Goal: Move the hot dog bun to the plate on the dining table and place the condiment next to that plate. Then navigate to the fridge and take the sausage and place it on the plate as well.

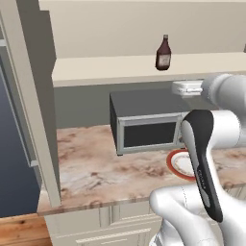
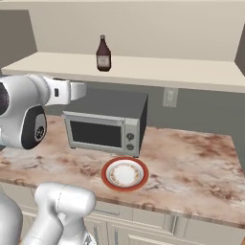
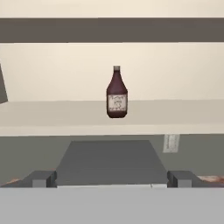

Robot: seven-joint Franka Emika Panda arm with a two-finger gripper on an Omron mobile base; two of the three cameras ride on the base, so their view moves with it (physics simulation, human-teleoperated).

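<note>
both base views look forward and down, from left and right, sharing the grey boxy microwave (image 1: 149, 126) (image 2: 106, 125). the hand view faces level at the small dark brown bottle (image 3: 117, 93) at twelve o'clock, near.

The condiment (image 1: 163, 53) stands on the shelf (image 1: 105, 68) above the microwave (image 1: 146, 127). The microwave sits on the table (image 1: 96, 170), with a plate (image 2: 125, 173) just before it.
</note>
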